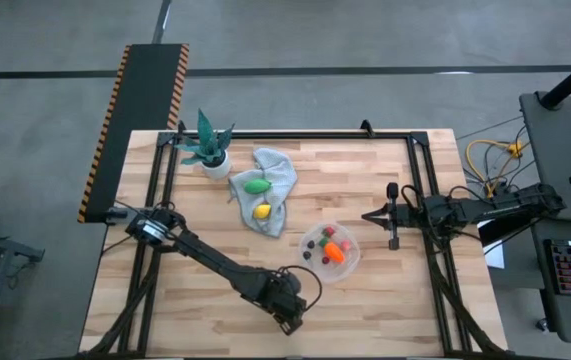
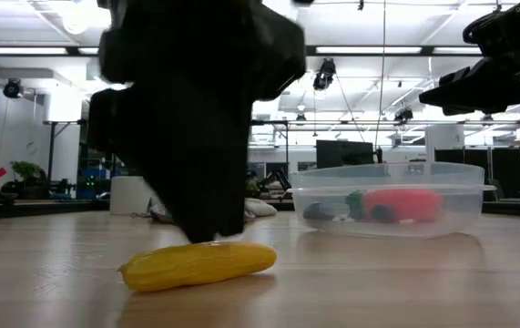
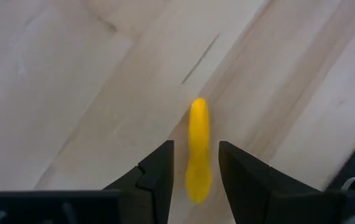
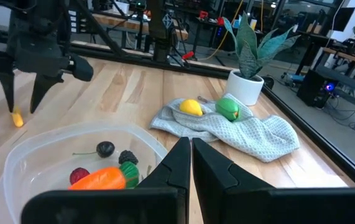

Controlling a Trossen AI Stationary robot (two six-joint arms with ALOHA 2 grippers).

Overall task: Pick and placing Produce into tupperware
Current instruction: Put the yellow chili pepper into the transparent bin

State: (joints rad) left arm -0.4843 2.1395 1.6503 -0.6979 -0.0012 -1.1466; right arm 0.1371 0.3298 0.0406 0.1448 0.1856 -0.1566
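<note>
Yellow sliver lies flat, lengthwise between jaws

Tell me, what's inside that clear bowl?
The bowl holds an orange carrot, a cherry, a dark berry and a red piece. The right gripper covers its near side.

Bright overhead light, perhaps blurred foreground

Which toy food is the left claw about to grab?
The long yellow piece lying alone on bare wood, between the left gripper's open fingers.
</note>
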